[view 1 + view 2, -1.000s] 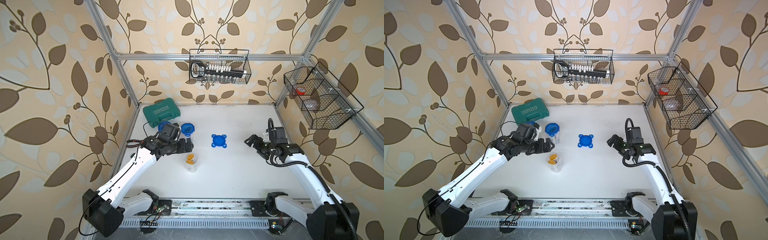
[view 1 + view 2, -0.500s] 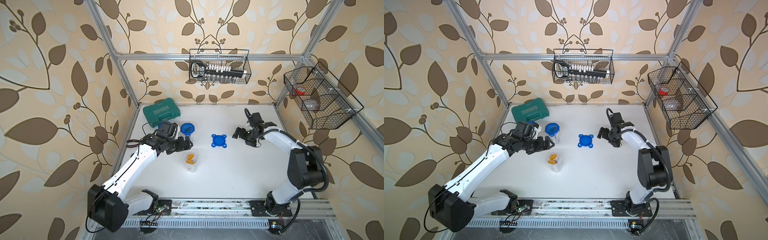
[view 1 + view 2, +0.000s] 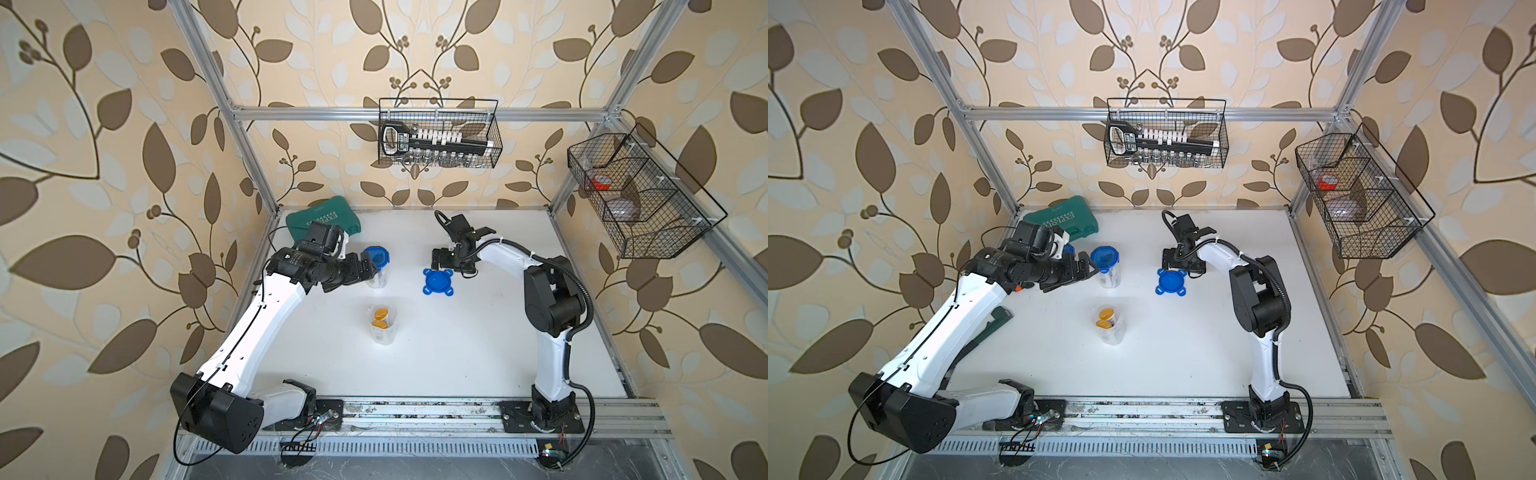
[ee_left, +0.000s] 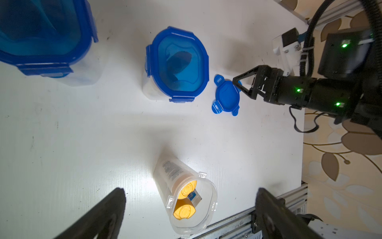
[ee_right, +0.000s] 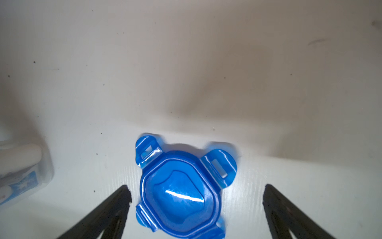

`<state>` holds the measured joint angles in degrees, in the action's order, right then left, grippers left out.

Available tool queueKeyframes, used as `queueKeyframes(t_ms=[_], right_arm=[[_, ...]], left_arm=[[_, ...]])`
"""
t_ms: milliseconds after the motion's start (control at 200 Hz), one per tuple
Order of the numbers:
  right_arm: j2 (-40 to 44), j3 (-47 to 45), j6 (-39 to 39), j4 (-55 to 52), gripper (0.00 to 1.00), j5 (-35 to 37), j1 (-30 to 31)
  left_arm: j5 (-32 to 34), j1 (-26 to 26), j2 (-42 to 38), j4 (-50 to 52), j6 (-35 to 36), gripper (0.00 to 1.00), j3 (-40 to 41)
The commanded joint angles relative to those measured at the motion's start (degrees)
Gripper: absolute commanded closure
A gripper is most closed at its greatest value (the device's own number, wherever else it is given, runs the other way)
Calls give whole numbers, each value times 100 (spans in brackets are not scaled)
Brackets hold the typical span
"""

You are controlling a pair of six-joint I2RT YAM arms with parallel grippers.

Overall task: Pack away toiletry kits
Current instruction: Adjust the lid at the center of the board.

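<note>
Bearing white "EXPLO…" lettering, the green case (image 3: 1064, 219) sits behind the left tool (image 3: 1089, 268).

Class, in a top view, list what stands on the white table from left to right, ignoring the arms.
green case → lidded jar → loose blue lid. The open jar overlaps the lidded jar sideways, so it is omitted.
</note>
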<state>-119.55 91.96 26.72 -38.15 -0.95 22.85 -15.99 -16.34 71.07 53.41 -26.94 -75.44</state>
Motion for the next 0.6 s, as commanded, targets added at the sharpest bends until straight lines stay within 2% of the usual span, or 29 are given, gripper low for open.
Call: queueKeyframes(t_ms=[0,170,595], right_arm=[[-255,223,-49,-183,0,360,225],[-450,226,46,-106,0,563,300],[-594,7,-345,215,0,1040,605]], left_arm=[[70,127,39,512,129,1,-320],[-184,295,12,700,-102,1,-375],[-180,302,-122,779,-597,1,-318]])
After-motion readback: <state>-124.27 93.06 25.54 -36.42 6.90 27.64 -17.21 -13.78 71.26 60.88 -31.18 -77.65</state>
